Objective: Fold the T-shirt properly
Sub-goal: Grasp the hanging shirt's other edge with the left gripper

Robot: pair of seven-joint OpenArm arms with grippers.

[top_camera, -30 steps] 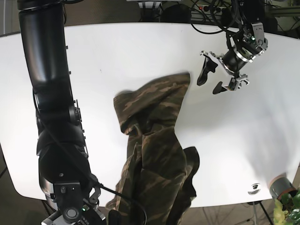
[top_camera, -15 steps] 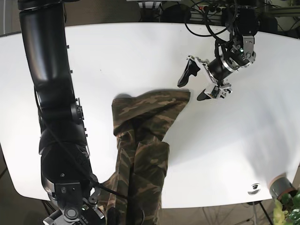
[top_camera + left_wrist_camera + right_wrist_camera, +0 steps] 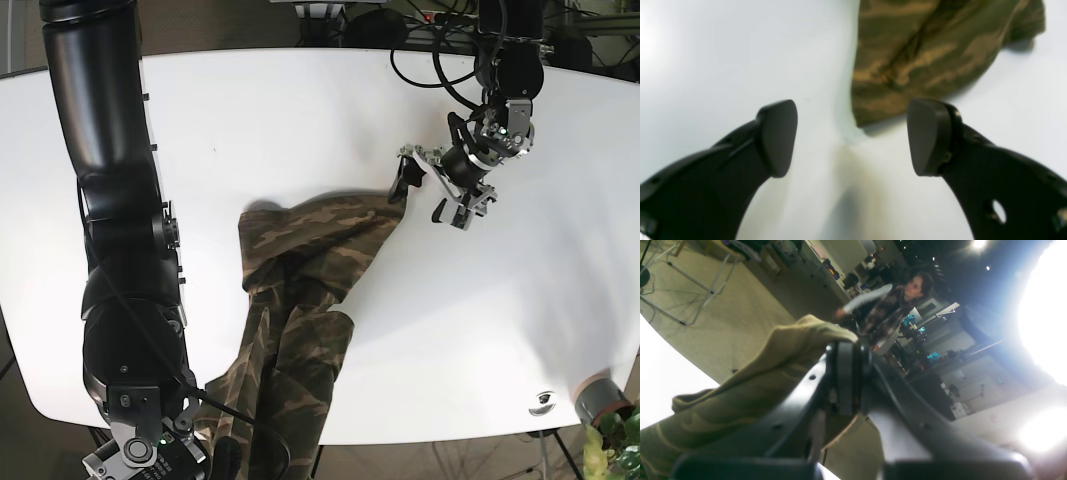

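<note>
— White surface (image 3: 300, 110), and where's the T-shirt (image 3: 310, 270)?
— Camouflage cloth, bunched mid-surface, trailing off the near edge.
— Left gripper (image 3: 853, 136)?
— Spread wide, empty, just beside the shirt's upper corner.
— Right gripper (image 3: 846, 380)?
— Pressed together, pinching a fold of the shirt beyond the surface edge; a person (image 3: 887, 313) stands behind.

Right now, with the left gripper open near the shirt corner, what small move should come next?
Probably ease the left gripper forward onto the shirt corner and close. Its jaws are open with the corner just ahead, not yet between them, while the right gripper is shut on the shirt high above the table.
</note>
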